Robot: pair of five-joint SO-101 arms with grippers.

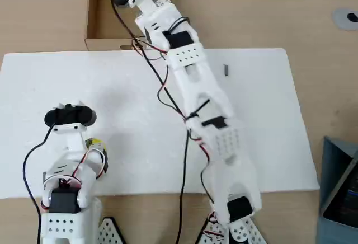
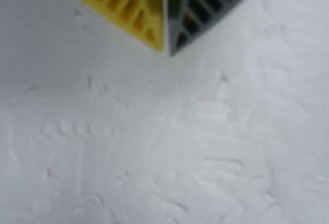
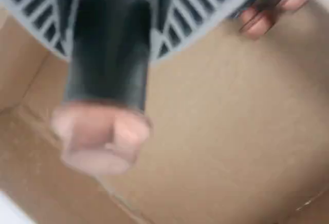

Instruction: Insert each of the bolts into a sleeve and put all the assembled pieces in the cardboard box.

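Observation:
My right gripper (image 3: pixel 110 23) is shut on a black sleeve (image 3: pixel 108 64) with a pink bolt head (image 3: pixel 100 142) sticking out of its end. It hangs inside the cardboard box (image 3: pixel 231 121). Another pink-ended piece (image 3: pixel 272 8) lies on the box floor behind the fingers. In the high view the right arm (image 1: pixel 190 81) stretches across the mat into the cardboard box (image 1: pixel 98 23) at the back. My left gripper (image 2: pixel 167 47) is shut on nothing, its yellow and grey fingers meeting just above the white mat (image 2: pixel 164 147). The left arm (image 1: pixel 70 160) sits folded at the front left.
A small dark piece (image 1: pixel 226 70) lies alone on the white mat (image 1: pixel 112 87) to the right of the right arm. A grey bin (image 1: pixel 338 188) stands off the mat at the right edge. Cables run from the right arm across the mat's middle.

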